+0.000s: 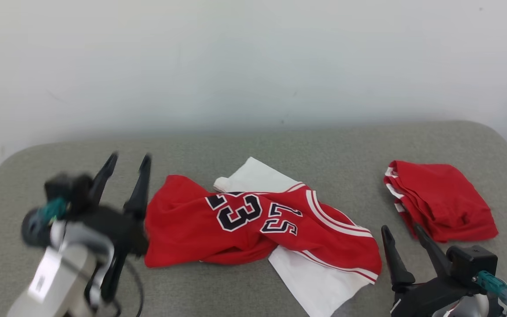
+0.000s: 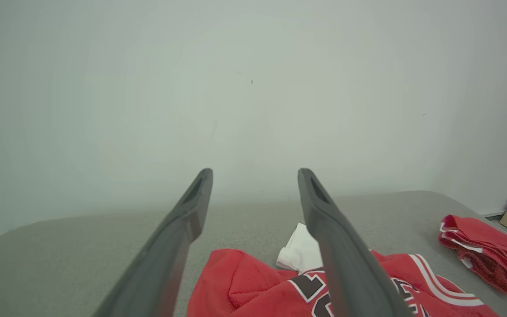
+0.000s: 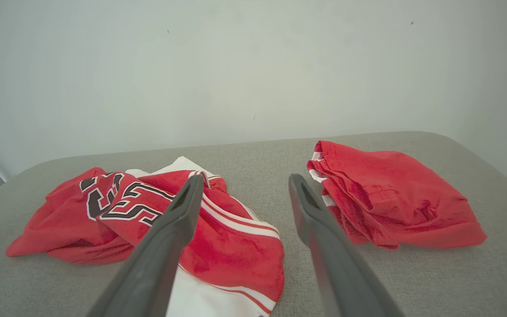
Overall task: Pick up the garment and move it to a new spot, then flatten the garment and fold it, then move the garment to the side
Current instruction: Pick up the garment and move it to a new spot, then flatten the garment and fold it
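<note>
**Left gripper** (image 1: 130, 157): jaws spread wide and holding nothing. It appears blurred in the head view. It stands at the left end of the table, just beside the left edge of the jersey. Contact with the cloth cannot be confirmed. In the left wrist view the left gripper (image 2: 255, 172) has its fingers pointing toward the wall, and the jersey lies low under the right-hand finger.

**Right gripper** (image 1: 401, 229): jaws spread wide and holding nothing. It sits near the front right of the table, just off the jersey's lower right hem. In the right wrist view the right gripper (image 3: 246, 178) points into the bare gap between the two red items.

**Jersey** (image 1: 192, 229): a red basketball jersey lying crumpled at the middle of the table, with white striped trim.

**Writing on the jersey:**
- The black, white-edged numerals "23" are legible.
- A pair of letters, apparently "LS", lies beside it, twisted by a fold, and cannot be read with certainty.
- No brand mark is legible.

**White cloth** (image 1: 315, 281): lies under the jersey and shows past its far and near edges.

**Folded red garment** (image 1: 442, 202): has white trim and lies well apart at the right.

**Sticker** (image 1: 40, 281): a pale sticker on the left forearm, too blurred to read.

**Table** (image 1: 244, 141): grey fabric surface, set against a plain white wall (image 1: 253, 57).
</note>
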Tool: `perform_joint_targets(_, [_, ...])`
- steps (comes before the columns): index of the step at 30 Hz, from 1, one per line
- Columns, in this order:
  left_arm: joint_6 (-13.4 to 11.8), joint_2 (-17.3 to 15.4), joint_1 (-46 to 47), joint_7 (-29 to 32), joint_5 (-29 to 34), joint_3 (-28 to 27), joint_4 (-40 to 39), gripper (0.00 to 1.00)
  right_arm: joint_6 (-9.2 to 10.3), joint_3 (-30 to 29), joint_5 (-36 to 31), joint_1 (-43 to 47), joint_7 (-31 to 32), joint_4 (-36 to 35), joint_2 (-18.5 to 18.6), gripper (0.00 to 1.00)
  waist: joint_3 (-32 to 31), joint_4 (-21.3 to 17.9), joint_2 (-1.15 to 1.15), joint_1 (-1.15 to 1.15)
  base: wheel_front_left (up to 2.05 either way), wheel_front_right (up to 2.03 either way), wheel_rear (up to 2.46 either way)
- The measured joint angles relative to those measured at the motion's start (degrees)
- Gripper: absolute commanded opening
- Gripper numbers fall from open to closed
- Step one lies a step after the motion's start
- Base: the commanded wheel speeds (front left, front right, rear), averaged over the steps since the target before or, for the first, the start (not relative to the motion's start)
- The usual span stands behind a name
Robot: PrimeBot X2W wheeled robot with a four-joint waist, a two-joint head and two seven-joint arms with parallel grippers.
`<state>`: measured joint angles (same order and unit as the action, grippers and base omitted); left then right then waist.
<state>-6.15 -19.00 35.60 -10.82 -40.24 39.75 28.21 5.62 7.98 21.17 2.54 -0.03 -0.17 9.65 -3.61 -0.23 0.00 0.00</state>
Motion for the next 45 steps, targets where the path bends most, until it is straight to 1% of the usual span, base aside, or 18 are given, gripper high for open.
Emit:
perform_joint_targets(3, [-0.5, -3.6, -6.7, -2.4, 0.8, -0.7, -4.3, 1.00, 0.01, 0.0, 0.0, 0.1, -0.3, 0.1, -0.8, 1.00, -1.1, 1.2, 0.00, 0.00, 0.00, 0.00, 0.00])
perform_joint_targets(4, [-1.0, -4.5, -9.1, -2.4, 0.8, -1.3, -5.5, 1.00, 0.15, -0.1, 0.0, 0.4, -0.5, 0.0, -0.9, 1.00, -1.5, 1.5, 0.00, 0.00, 0.00, 0.00, 0.00])
perform_joint_targets(8, [-1.0, -6.7, -18.0, -2.4, 0.8, -4.2, -10.5, 1.00, 0.48, -0.9, 0.0, 0.8, -1.1, 0.1, -1.2, 1.00, -2.3, 2.4, 0.00, 0.00, 0.00, 0.00, 0.00])
perform_joint_targets(13, [-1.0, -4.8, -29.1, -2.6, 2.4, -11.6, -12.2, 1.00, 0.57, -1.8, 0.0, 2.8, -1.5, 0.3, -1.8, 1.00, -2.3, 2.6, 0.00, 0.00, 0.00, 0.00, 0.00])
perform_joint_targets(15, [-1.0, -4.0, -32.7, -2.9, 3.7, -13.4, -13.8, 1.00, 0.94, -2.3, 0.2, 3.0, -1.7, 0.4, -2.3, 1.00, -2.1, 2.6, 0.00, 0.00, 0.00, 0.00, 0.00])
perform_joint_targets(18, [-1.0, -2.7, -35.6, -2.9, 4.6, -15.0, -16.0, 1.00, 0.96, -3.3, 0.5, 3.1, -2.2, 0.4, -2.4, 1.00, -1.5, 2.6, 0.00, 0.00, 0.00, 0.00, 0.00])
perform_joint_targets(21, [-1.0, -1.5, -36.7, -2.9, 6.2, -16.9, -17.7, 1.00, 1.01, -3.7, 0.5, 3.0, -2.5, 0.8, -2.4, 1.00, -1.0, 2.8, 0.00, 0.00, 0.00, 0.00, 0.00])
perform_joint_targets(28, [-1.0, 0.0, -38.1, -2.8, 10.2, -19.7, -22.5, 1.00, 1.01, -3.3, 0.5, 2.7, -2.5, 1.5, -2.7, 1.00, 0.0, 2.6, 0.00, 0.00, 0.00, 0.00, 0.00])
perform_joint_targets(38, [-1.0, 2.5, -40.4, 0.6, 13.7, -22.4, -26.7, 1.00, 1.01, -2.7, 0.5, 1.4, -2.8, 2.1, -3.0, 1.00, 0.4, 2.2, 0.00, 0.00, 0.00, 0.00, 0.00])
perform_joint_targets(45, [-1.0, 2.9, -41.5, 3.9, 14.9, -22.7, -29.3, 1.00, 0.94, -2.2, 0.4, 1.4, -2.8, 2.3, -3.0, 1.00, 0.6, 1.9, 0.00, 0.00, 0.00, 0.00, 0.00])
